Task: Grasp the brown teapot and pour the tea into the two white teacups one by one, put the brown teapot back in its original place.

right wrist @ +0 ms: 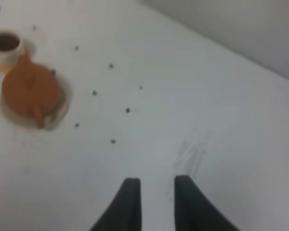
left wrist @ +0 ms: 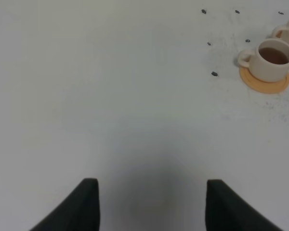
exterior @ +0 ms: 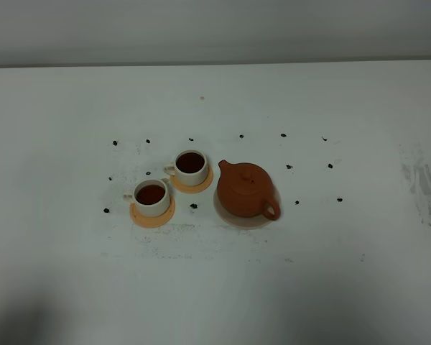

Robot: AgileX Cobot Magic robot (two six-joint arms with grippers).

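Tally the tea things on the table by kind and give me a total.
Brown teapot: 1
White teacups, both holding tea: 2
Orange coasters, one under each cup: 2
Pale round mat under the teapot: 1
Total: 6

Reddish-brown teapot [exterior: 246,190], cream-white teacups [exterior: 152,197]

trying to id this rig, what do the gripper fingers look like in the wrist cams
Only the fingers show. The left gripper and the right gripper each have two matte black fingers that taper to blunt tips. No cables, markings or arm links are visible in any view.
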